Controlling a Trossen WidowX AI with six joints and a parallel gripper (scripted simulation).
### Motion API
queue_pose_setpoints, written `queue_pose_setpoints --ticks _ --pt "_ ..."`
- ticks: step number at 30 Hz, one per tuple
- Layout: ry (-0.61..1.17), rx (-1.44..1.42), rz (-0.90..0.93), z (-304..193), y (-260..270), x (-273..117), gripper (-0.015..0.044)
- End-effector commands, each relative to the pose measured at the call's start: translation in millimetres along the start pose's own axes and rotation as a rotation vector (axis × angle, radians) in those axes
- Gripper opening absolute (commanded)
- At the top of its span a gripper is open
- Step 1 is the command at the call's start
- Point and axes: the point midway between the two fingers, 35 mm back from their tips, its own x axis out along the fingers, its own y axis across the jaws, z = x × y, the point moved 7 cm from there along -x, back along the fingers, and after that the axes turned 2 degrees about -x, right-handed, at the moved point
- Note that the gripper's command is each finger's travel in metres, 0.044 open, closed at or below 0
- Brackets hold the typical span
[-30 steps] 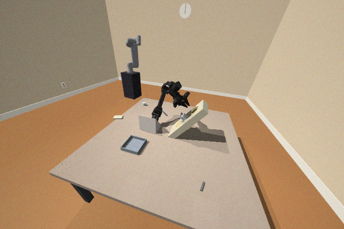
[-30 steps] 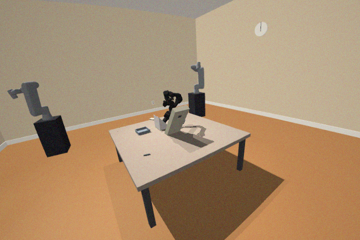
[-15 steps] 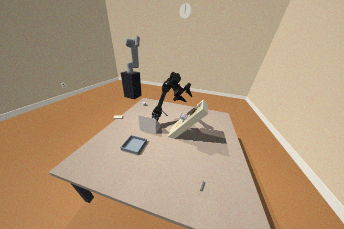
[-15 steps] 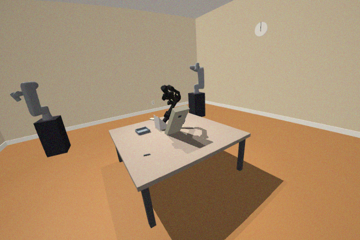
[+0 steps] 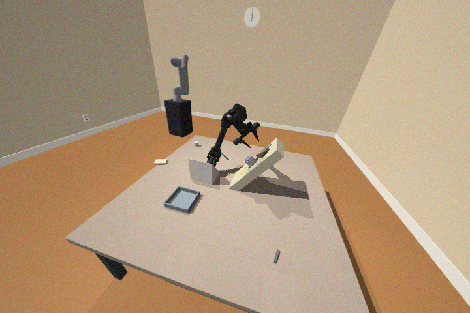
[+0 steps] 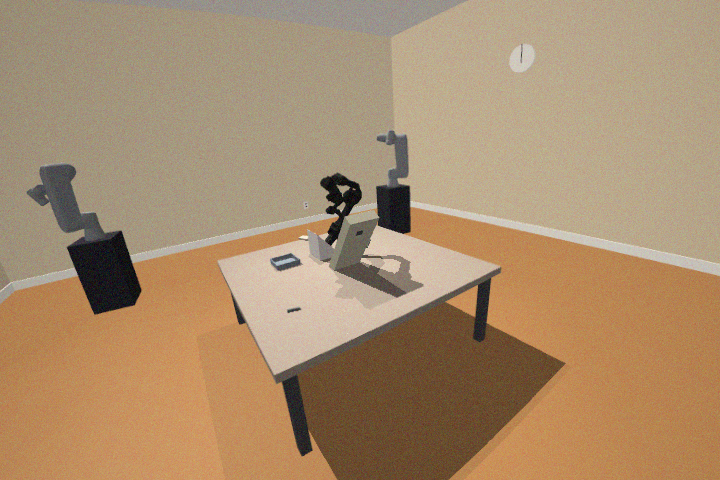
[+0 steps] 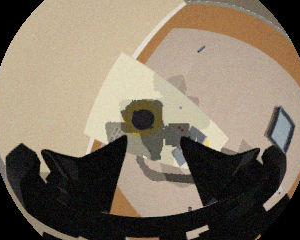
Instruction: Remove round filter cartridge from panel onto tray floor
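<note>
The cream service panel (image 5: 262, 165) (image 6: 349, 249) (image 7: 107, 107) leans steeply on the table. A yellow ring around a dark round opening (image 7: 142, 119) shows on its face. A grey blocky part (image 5: 249, 160) stands out from the face lower down; it may be the cartridge, but I cannot make out its slots. My gripper (image 5: 254, 143) (image 7: 154, 139) is open, with nothing between its fingers, in front of and above the panel face. Shadows cover much of the face. The blue-grey tray (image 5: 176, 208) (image 7: 273, 120) lies flat on the table with nothing visible inside.
A pale upright plate (image 5: 202, 171) stands between the arm base and the tray. A small dark bar (image 5: 276, 256) (image 6: 293, 309) lies farther off on the table. A small white cylinder (image 5: 196, 143) stands near the back edge.
</note>
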Motion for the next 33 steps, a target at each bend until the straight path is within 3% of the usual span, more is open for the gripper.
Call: queue_pose_setpoints --ticks 1,9,33 --pt "0.168 -0.704 -0.116 -17.7 -32.3 24.8 0.0305" --pt "0.267 -1.056 -0.113 -25.8 -43.7 32.3 0.0305" --pt "0.267 -1.059 -0.115 -27.5 -46.9 47.4 0.0305"
